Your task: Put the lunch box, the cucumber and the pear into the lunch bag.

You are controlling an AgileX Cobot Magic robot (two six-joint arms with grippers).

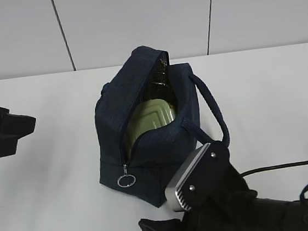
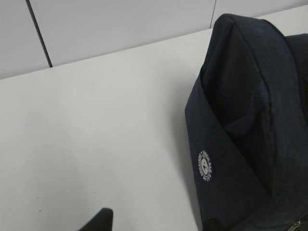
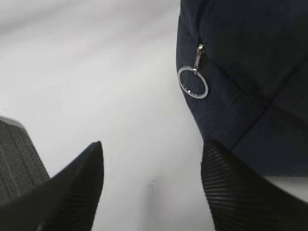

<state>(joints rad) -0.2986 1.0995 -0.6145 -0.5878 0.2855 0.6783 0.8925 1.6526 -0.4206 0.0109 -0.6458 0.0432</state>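
Nearest, right gripper [image 3: 151, 185] low on the white table [image 1: 50, 176], jaws spread wide, empty. Just beyond, ring pull [image 3: 192, 82] at the zipper's bottom. Lunch bag [image 1: 151, 165] upright mid-table, unzipped, holding the lunch box [image 1: 152, 120]. Left gripper [image 1: 7, 133] well apart; jaw state unclear.

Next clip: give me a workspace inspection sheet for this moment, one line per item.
Surface: white table, bare around the bag.
Lunch bag: upright, zipper open, ring pull hanging at the low end.
Lunch box: inside the bag, pale green lid showing through the opening.
Cucumber, pear: not visible on the table; something dark shows behind the box, too unclear to name.
Clutter: nothing seen.
Left pincer: away from the bag at the left edge, state unclear.
Right pincer: open, empty, near the ring pull.
Cables: black cable at the right arm.
Surroundings: white panelled wall.
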